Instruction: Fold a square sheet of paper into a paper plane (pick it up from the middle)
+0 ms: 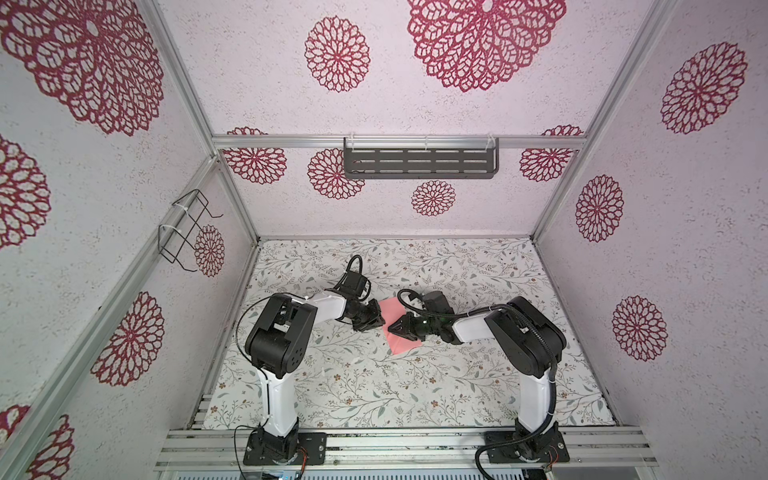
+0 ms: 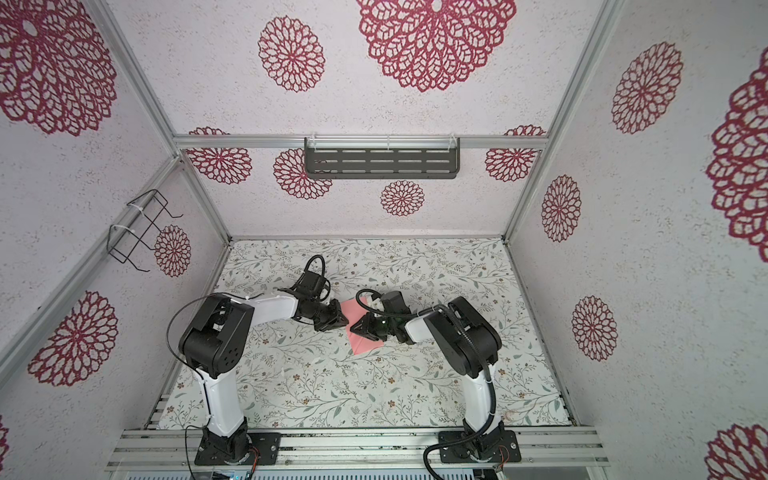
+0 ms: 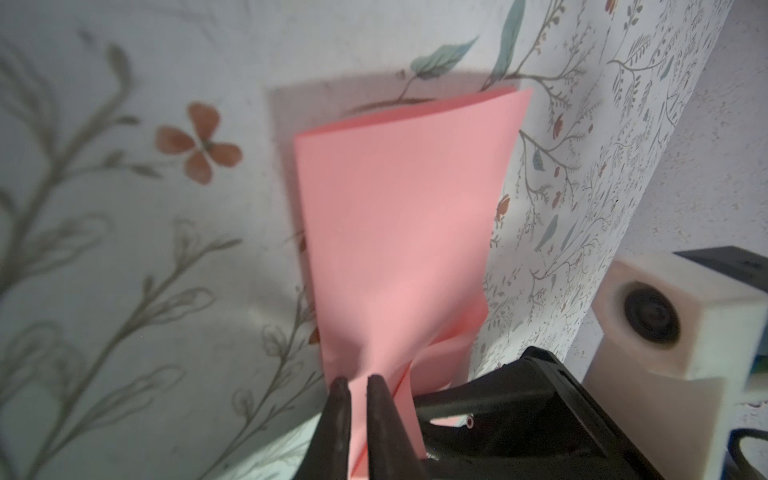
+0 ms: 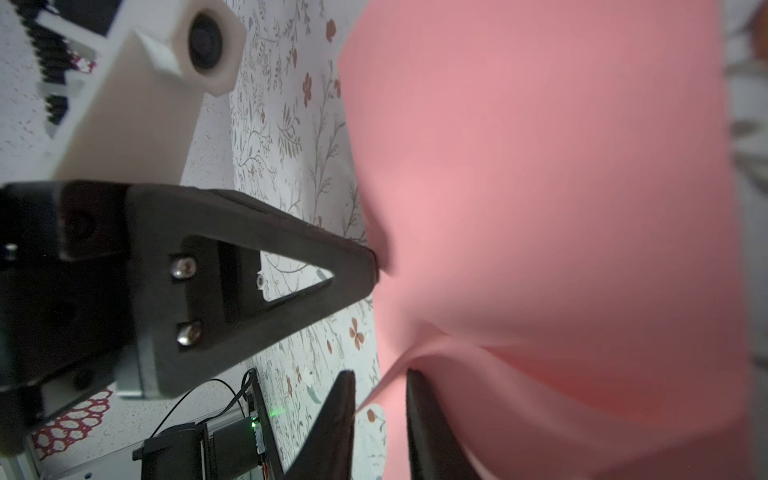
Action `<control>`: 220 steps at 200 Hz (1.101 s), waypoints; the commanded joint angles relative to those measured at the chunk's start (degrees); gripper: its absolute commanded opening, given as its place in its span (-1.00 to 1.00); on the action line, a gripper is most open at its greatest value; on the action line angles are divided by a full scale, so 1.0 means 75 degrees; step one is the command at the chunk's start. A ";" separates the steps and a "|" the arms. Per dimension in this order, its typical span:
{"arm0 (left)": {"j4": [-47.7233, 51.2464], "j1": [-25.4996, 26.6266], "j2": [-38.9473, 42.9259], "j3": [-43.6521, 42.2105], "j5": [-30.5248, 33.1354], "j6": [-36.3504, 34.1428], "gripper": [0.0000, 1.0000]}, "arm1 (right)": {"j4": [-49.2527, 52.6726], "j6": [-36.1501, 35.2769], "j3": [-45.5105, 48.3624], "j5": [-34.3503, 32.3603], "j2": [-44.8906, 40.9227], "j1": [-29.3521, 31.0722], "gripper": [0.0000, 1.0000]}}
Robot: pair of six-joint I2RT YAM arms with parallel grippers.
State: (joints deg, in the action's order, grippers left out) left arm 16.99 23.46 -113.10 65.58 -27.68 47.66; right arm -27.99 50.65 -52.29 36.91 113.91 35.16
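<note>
Sheet of paper [image 1: 394,309] is seen about mid-table [image 1: 374,395], slightly toward the far edge, between the two arms. It is doubled over, with two layers showing at its free end, and is lifted partly off the table. Left gripper [image 3: 359,380] is nearly closed, and a puckered edge of the paper is at its fingertips, not pinched. Right gripper [image 4: 380,376] is parted a little. A paper edge runs through the gap but is not seen clamped.

The step is judged to be the first centre fold, early in the task, with no nose flaps or wings made yet. For the next move, the paper needs to be laid flat with its edges kept aligned and the crease pressed. Slipping of the paper is to be watched.
</note>
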 commanded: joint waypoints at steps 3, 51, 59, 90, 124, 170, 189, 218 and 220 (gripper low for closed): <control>0.0278 -0.0053 0.0488 0.0170 0.0388 0.0076 -0.70 | 0.0623 -0.0157 0.0023 -0.0282 -0.0087 0.0000 -0.40; 0.0395 -0.0162 0.1087 -0.0009 0.0761 0.0058 -0.56 | 0.0912 -0.0258 -0.0023 -0.0371 -0.0117 0.0003 -0.29; 0.0320 -0.0124 0.1139 -0.0079 0.0692 0.0056 -0.56 | 0.1013 -0.0280 -0.0046 -0.0410 -0.0104 0.0000 -0.36; 0.0244 0.0155 0.1129 -0.0201 0.0550 0.0008 -0.64 | 0.1389 -0.0395 -0.0135 -0.0531 -0.0041 0.0007 -0.66; 0.0267 0.0522 0.0821 -0.0146 0.0562 -0.0026 -0.80 | 0.1499 -0.0367 -0.0186 -0.0514 0.0057 -0.0012 -0.92; 0.0380 0.0679 0.0379 0.0078 0.0619 -0.0085 -1.00 | 0.1599 -0.0379 -0.0235 -0.0543 0.0085 -0.0022 -0.97; 0.0487 0.0696 0.0240 0.0115 0.0664 -0.0138 -1.00 | 0.1645 -0.0389 -0.0258 -0.0549 0.0099 -0.0024 -0.97; 0.0600 0.0712 0.0150 0.0138 0.0719 -0.0195 -1.00 | 0.1638 -0.0411 -0.0258 -0.0542 0.0072 -0.0024 -0.97; 0.0610 0.0714 0.0150 0.0139 0.0724 -0.0206 -1.00 | 0.1626 -0.0413 -0.0258 -0.0548 0.0071 -0.0024 -0.97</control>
State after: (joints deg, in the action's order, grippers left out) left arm 20.43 28.47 -111.07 65.12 -23.18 47.18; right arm -20.88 48.90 -54.24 35.11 113.56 35.14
